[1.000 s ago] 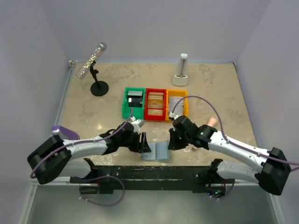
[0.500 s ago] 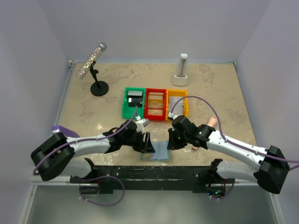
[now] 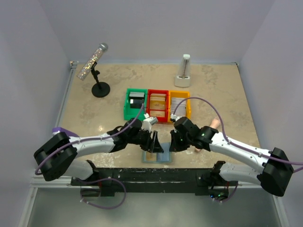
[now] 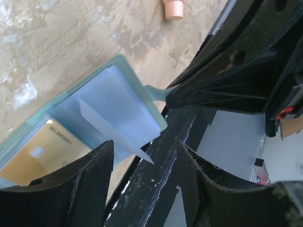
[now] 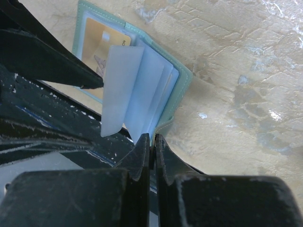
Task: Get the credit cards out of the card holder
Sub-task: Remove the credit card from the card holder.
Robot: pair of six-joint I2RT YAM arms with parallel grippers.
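1. Holder (image 3: 160, 156) lies open at near edge of table (image 3: 213, 94), between both grippers.
2. Right gripper (image 3: 171, 143) pressed together on its tab (image 4: 155, 90); left gripper (image 3: 155, 145) spread above tan card (image 4: 45, 152).
3. Long axis left-right; pockets up.

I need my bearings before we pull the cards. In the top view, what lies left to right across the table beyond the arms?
microphone on its stand → green bin → red bin → yellow bin → small pink cylinder
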